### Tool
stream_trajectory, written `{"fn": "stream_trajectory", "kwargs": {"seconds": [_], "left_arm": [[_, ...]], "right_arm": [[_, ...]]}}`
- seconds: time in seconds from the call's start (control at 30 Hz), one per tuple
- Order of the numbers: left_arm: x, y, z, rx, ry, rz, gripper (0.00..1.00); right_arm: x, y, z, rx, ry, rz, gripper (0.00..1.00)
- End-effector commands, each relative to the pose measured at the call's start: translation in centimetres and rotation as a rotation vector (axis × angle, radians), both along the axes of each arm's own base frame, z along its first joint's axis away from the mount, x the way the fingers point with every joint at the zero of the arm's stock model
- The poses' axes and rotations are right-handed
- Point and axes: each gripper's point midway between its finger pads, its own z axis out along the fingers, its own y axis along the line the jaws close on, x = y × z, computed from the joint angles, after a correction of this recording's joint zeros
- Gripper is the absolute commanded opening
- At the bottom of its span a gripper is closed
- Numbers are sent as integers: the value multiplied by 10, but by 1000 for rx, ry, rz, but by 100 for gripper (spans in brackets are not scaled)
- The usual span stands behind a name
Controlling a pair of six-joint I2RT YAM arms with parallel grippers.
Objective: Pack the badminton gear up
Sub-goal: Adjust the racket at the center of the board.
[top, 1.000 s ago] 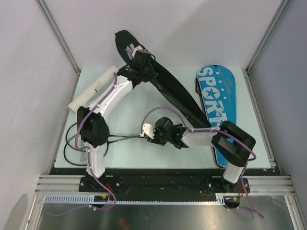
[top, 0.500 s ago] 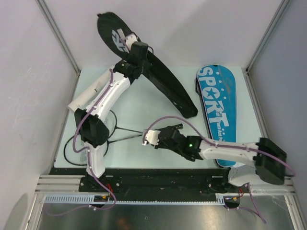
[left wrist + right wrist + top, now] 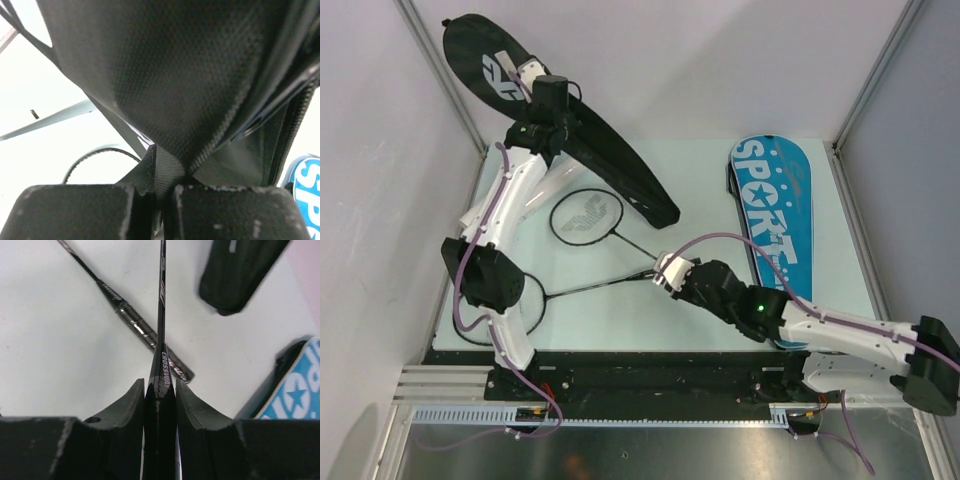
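My left gripper [image 3: 548, 95] [image 3: 155, 187] is shut on a fold of a long black racket bag [image 3: 610, 170] [image 3: 180, 85] and holds it slanting above the table's back left. One thin racket [image 3: 585, 215] is held up over mid-table, and my right gripper [image 3: 670, 272] [image 3: 160, 390] is shut on its black handle cone [image 3: 161, 372]. A second racket [image 3: 600, 288] [image 3: 125, 315] lies just left of it, its head [image 3: 490, 310] partly under the left arm. The blue SPORT bag [image 3: 770, 200] [image 3: 300, 390] lies at the right.
The black bag's lower end [image 3: 660, 212] [image 3: 240, 270] hangs close to the held racket's shaft. Metal frame posts [image 3: 440, 70] stand at both back corners. The right arm [image 3: 840, 325] stretches over the table's near edge.
The left arm has swung the black bag up and to the left. The right arm has moved up and its jaws have closed on the racket handle.
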Motion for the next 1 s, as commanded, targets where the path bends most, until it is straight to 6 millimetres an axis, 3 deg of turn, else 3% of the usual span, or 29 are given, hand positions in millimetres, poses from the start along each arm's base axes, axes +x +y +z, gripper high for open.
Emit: {"fn": "stream_trajectory", "kwargs": {"seconds": [0.0, 0.17, 0.2, 0.37, 0.43, 0.5, 0.57, 0.8, 0.97], "left_arm": [[-21, -15, 57, -64, -126, -70, 0], [-26, -23, 53, -80, -112, -96, 0], [-26, -27, 49, -89, -103, -112, 0], [-31, -42, 46, -96, -95, -147, 0], [-33, -43, 48, -100, -98, -151, 0], [-33, -45, 47, -108, -96, -156, 0], [-34, -47, 46, -107, -92, -162, 0], [-39, -46, 39, -114, -78, -157, 0], [-41, -46, 40, -117, -79, -159, 1]], "right_arm": [[-7, 31, -29, 84, 125, 47, 0], [6, 44, -74, 143, 266, -9, 0], [5, 46, -92, 121, 304, -15, 0], [0, 51, -119, 104, 351, -22, 0], [-5, 54, -127, 104, 395, 1, 19], [-9, 58, -133, 110, 435, 22, 25], [-8, 64, -131, 127, 446, 27, 44], [5, 83, -142, 133, 460, 34, 62], [22, 99, -149, 126, 442, 62, 62]]}}
